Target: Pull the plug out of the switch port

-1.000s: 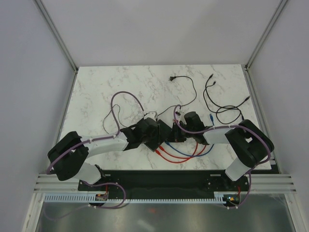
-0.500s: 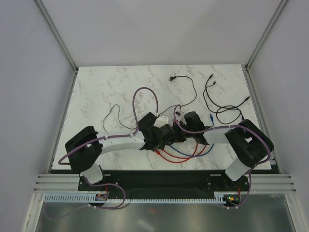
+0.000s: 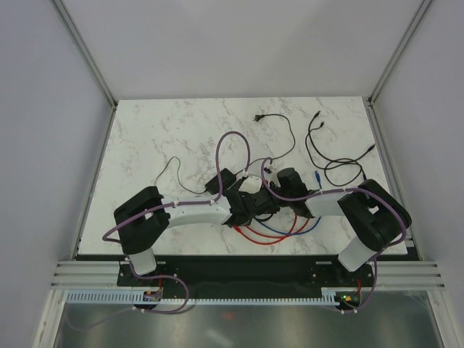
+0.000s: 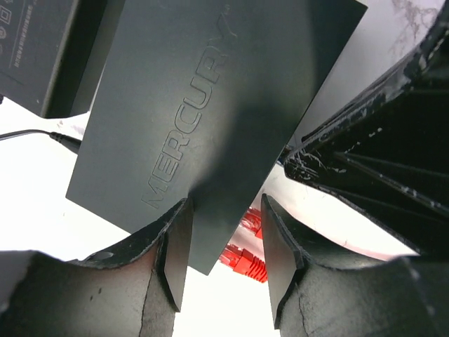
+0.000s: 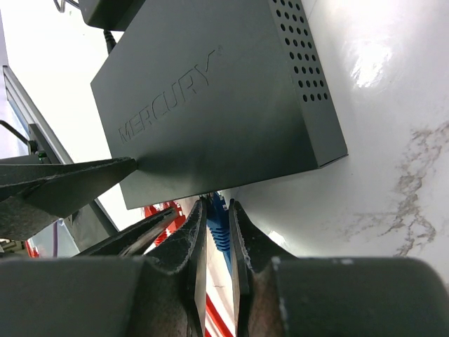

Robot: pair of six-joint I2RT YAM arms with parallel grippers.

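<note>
Now, on the grey-walled white marble table (image 3: pixel 159 138), left gripper (image 4: pixel 224 210) gapes astride the flat matte-black switch (image 4: pixel 203 91); right gripper (image 5: pixel 216 206) clamps a blue plug (image 5: pixel 217 228) at six o'clock.

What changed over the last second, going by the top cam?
The left arm swung right, in toward the centre. The left gripper now has its open fingers straddling a corner of the switch, without gripping it. Unchanged: the right arm's pose, with the right gripper closed on the blue plug at the switch's edge. The switch, red cables and loose black cords also stayed put.
</note>
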